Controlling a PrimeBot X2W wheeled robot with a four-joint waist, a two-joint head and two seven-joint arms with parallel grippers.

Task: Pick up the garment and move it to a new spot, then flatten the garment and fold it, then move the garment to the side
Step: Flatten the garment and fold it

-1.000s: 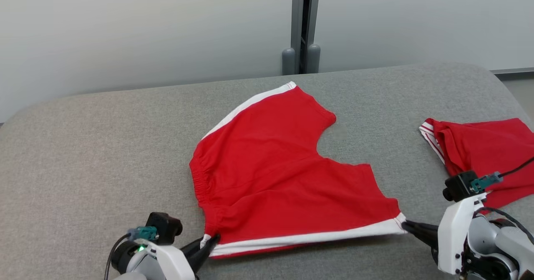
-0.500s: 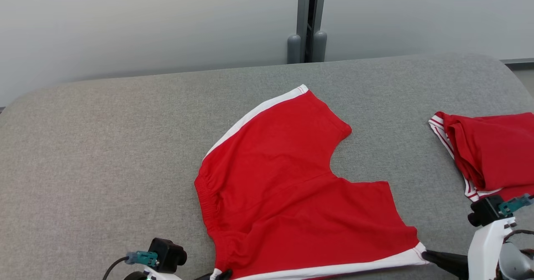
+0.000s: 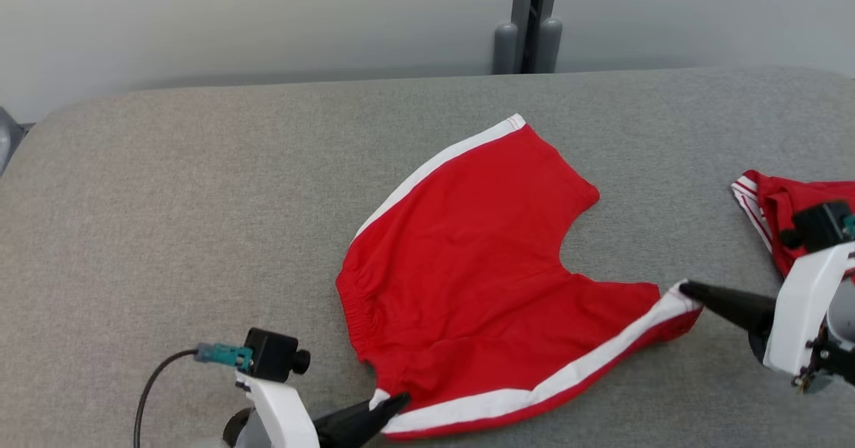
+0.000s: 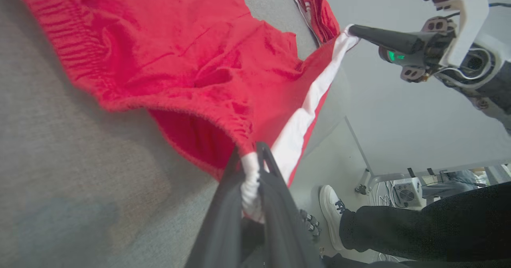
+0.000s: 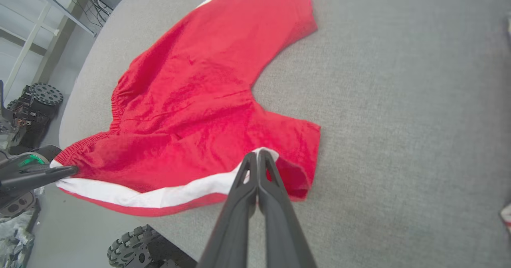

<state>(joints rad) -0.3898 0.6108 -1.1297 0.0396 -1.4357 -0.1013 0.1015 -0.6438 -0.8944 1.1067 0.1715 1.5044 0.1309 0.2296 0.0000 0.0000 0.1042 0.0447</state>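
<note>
The garment [image 3: 481,261] is a pair of red shorts with white side stripes, spread on the grey padded table [image 3: 167,201]. My left gripper [image 3: 397,401] is shut on the near waistband corner, and the white stripe is pinched between its fingers in the left wrist view [image 4: 249,156]. My right gripper [image 3: 685,289] is shut on the hem corner of the near leg, seen close in the right wrist view [image 5: 257,154]. The near edge hangs stretched between the two grippers, slightly raised off the table. The far leg lies flat.
A second red garment [image 3: 768,214] lies bunched at the table's right edge, just behind my right arm. A grey post [image 3: 528,34] stands behind the table. A person's white shoe [image 4: 331,208] and dark trouser leg [image 4: 419,228] are on the floor beside the table.
The head camera has shifted. My right gripper has carried the hem corner away from me, so the white-striped near edge now slants. The left gripper still grips the waistband corner.
</note>
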